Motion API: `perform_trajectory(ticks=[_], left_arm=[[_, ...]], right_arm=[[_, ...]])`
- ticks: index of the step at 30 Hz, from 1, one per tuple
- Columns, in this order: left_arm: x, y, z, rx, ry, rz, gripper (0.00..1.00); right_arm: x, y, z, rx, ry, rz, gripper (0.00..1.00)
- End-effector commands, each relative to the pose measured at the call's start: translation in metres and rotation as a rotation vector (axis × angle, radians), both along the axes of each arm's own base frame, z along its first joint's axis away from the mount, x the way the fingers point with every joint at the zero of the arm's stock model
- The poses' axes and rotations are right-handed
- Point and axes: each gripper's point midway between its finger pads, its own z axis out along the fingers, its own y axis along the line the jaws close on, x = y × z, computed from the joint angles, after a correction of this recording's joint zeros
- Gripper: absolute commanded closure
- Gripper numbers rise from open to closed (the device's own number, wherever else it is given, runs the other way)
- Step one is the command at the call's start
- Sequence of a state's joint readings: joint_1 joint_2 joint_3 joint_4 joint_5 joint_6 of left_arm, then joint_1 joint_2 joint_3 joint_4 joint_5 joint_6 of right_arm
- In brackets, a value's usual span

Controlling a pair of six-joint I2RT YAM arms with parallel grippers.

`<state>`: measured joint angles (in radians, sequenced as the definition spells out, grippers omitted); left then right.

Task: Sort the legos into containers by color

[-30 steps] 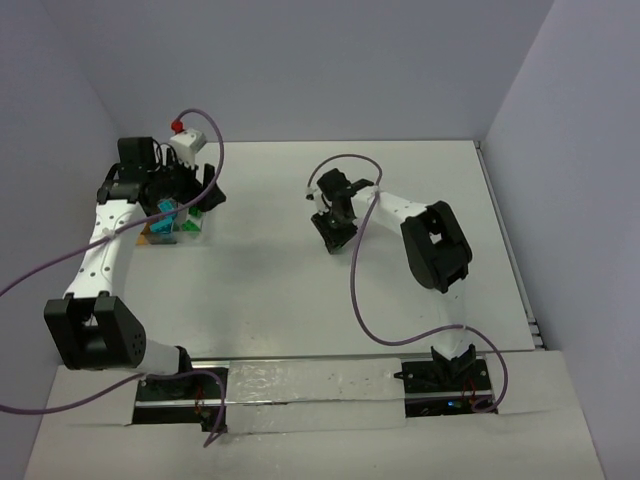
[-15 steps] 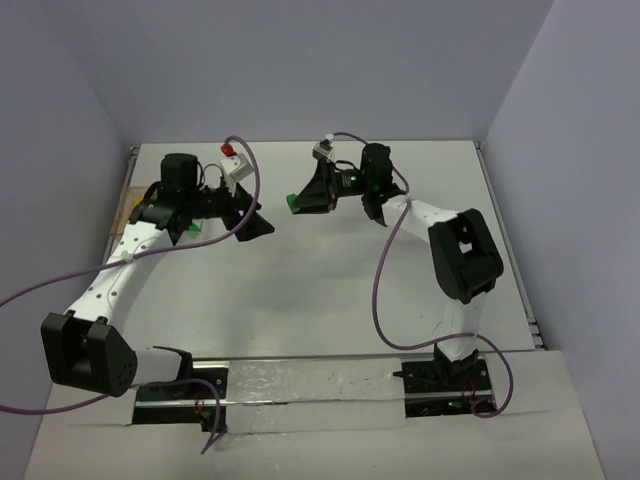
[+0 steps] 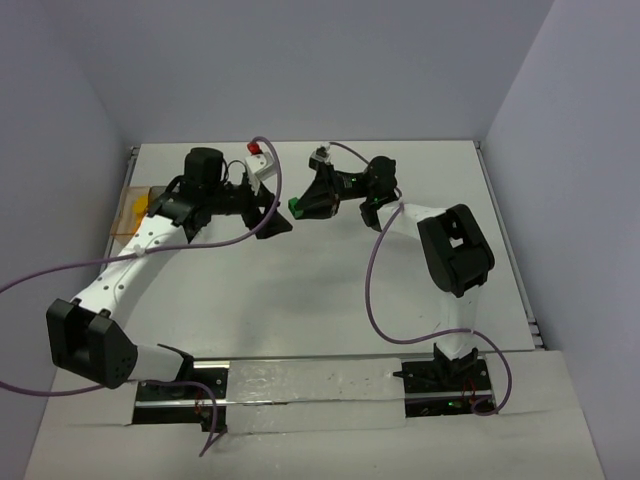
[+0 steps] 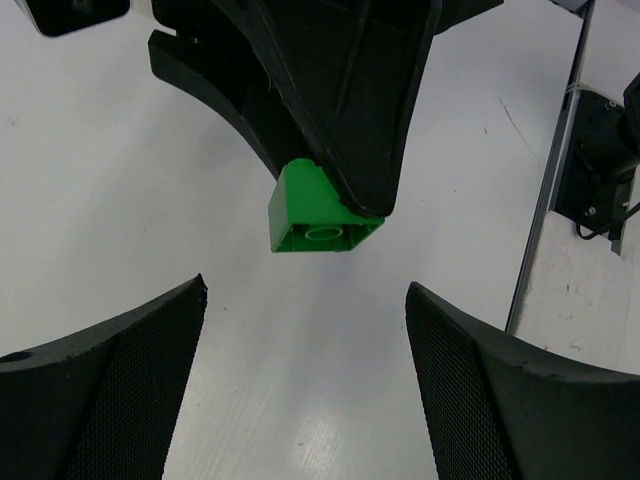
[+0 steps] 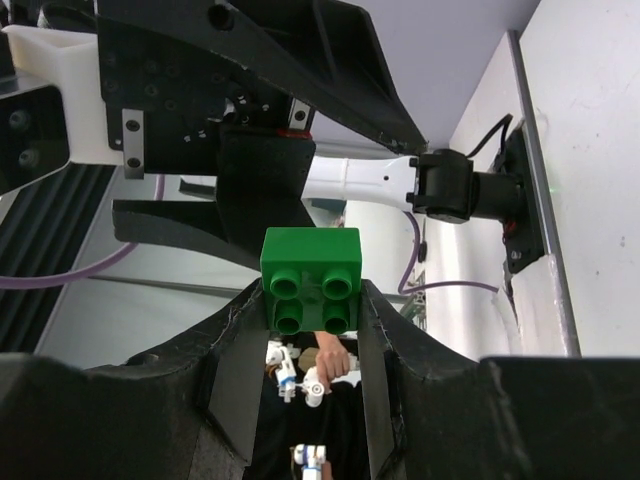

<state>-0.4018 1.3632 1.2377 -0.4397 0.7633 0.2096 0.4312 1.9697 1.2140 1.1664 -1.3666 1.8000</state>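
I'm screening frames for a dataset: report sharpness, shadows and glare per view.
Top external: even soft light, faint shadows, no glare, green brick tiny. Left wrist: brick sharp, left gripper's fingers dark, mesh still visible. Right wrist: brick crisp, right gripper's fingers dark, little detail.

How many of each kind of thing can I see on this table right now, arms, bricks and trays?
Robot arms: 2, the left arm and the right arm
Green bricks: 1, the green brick pinched in the right gripper
Trays: 1, the tinted tray, partly hidden behind the left arm
Total: 4
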Motion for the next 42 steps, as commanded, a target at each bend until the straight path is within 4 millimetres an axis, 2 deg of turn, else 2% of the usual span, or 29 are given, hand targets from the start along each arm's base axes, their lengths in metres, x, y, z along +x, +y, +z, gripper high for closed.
perform_trajectory(ticks=[1,9,11,12,13,17,24,28,30,32,33,34,36,40,42], left_arm=[[0.013,-0.012,0.026,-0.027,-0.076,0.020,0.14],[0.020,-0.024,0.030,-0.040,-0.069,0.039,0.20],[0.024,-0.025,0.031,-0.039,-0.077,0.062,0.29],[0.024,-0.025,0.031,-0.039,-0.077,0.062,0.29],[0.025,-0.026,0.031,-0.041,-0.075,0.066,0.37],[0.027,-0.026,0.032,-0.040,-0.078,0.072,0.42],[0.026,-0.029,0.033,-0.050,-0.070,0.059,0.73],[0.024,-0.026,0.030,-0.035,-0.069,0.062,0.94],[0.022,-0.024,0.028,-0.023,-0.063,0.065,1.00],[0.018,-0.020,0.025,-0.008,-0.058,0.063,1.00],[0.015,-0.015,0.023,-0.003,-0.051,0.065,1.00],[0.012,-0.013,0.022,0.000,-0.044,0.064,1.00],[0.010,0.002,0.020,-0.001,-0.017,0.090,1.00],[0.022,0.037,0.017,0.000,0.010,0.172,1.00],[0.045,0.076,0.006,0.064,0.018,0.282,1.00]], right_arm=[[-0.009,0.000,0.009,0.008,-0.035,0.019,1.00],[-0.011,0.002,0.009,0.005,-0.028,0.020,1.00],[-0.012,0.003,0.009,0.004,-0.027,0.024,1.00],[-0.011,0.002,0.008,0.003,-0.026,0.024,1.00],[-0.012,0.002,0.008,0.002,-0.022,0.025,1.00],[-0.013,0.003,0.007,0.000,-0.021,0.026,1.00],[-0.014,0.005,0.005,-0.005,-0.017,0.039,0.99],[-0.014,0.005,0.005,-0.006,-0.017,0.040,0.78],[-0.015,0.004,0.006,-0.007,-0.021,0.041,0.53],[-0.014,0.003,0.005,-0.009,-0.023,0.039,0.30],[-0.013,0.002,0.005,-0.010,-0.022,0.032,0.15],[-0.012,0.000,0.005,-0.011,-0.021,0.029,0.07],[-0.009,-0.004,0.007,-0.010,-0.025,0.014,0.00],[0.006,-0.020,0.010,-0.007,-0.040,-0.042,0.00],[0.018,-0.033,0.012,-0.006,-0.050,-0.090,0.00]])
